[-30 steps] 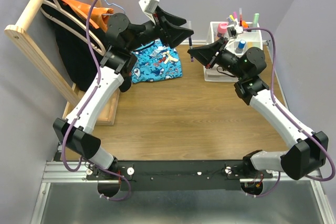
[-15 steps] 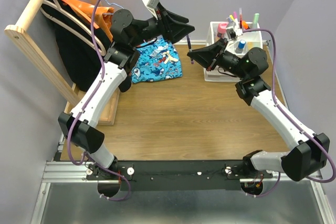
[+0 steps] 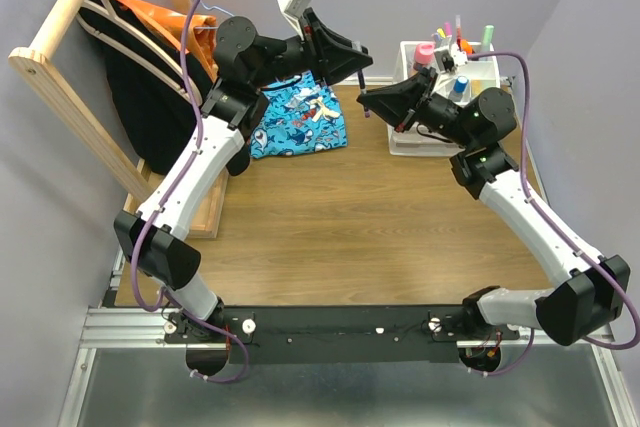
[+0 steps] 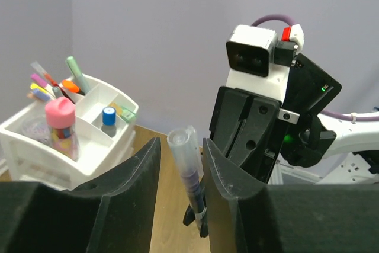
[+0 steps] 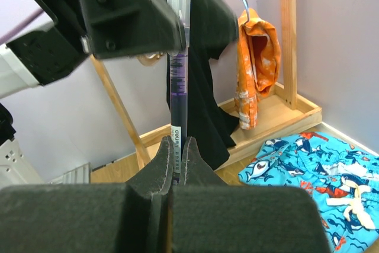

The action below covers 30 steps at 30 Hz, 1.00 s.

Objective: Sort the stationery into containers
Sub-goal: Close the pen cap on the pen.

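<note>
A slim dark purple pen (image 4: 189, 173) with a clear cap stands upright in mid-air above the table's far middle. My right gripper (image 5: 177, 146) is shut on its lower end (image 5: 177, 75). My left gripper (image 4: 180, 146) is open, its jaws on either side of the cap end with a gap on the left side. In the top view the two grippers meet at the pen (image 3: 364, 95). The white desk organiser (image 3: 440, 137) stands at the far right with pens (image 3: 458, 32), a pink glitter tube (image 3: 424, 55) and a blue-capped item (image 3: 459, 85) in its top compartments (image 4: 89, 108).
A blue patterned cloth (image 3: 295, 127) lies at the far middle-left with a few white items (image 3: 322, 112) on it. A wooden rack (image 3: 60, 67) with hangers and dark and orange clothes stands at the left on a wooden tray (image 3: 205, 212).
My left wrist has barely moved. My right gripper has stayed in place, holding the pen.
</note>
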Each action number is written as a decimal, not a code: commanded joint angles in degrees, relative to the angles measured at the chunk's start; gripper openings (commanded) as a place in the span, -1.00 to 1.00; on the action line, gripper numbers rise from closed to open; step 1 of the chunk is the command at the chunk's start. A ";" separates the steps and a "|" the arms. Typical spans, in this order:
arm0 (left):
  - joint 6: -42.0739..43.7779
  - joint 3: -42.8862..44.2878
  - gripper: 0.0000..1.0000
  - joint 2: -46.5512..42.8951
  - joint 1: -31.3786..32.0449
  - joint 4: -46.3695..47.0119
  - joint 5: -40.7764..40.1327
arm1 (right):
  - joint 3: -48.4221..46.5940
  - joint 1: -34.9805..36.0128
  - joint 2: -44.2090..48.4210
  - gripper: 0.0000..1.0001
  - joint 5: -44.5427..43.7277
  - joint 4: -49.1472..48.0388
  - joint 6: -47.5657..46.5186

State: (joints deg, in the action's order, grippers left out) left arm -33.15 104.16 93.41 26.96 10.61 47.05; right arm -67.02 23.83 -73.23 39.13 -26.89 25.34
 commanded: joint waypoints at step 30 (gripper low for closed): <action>-2.10 1.31 0.20 -0.51 0.02 0.02 -1.25 | -1.27 -0.02 0.28 -0.99 -0.81 1.32 -2.84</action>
State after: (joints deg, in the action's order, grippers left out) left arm -35.81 103.61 93.47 26.96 10.59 47.88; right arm -67.55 23.83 -73.63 39.07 -26.63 23.88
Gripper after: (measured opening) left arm 0.572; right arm 0.024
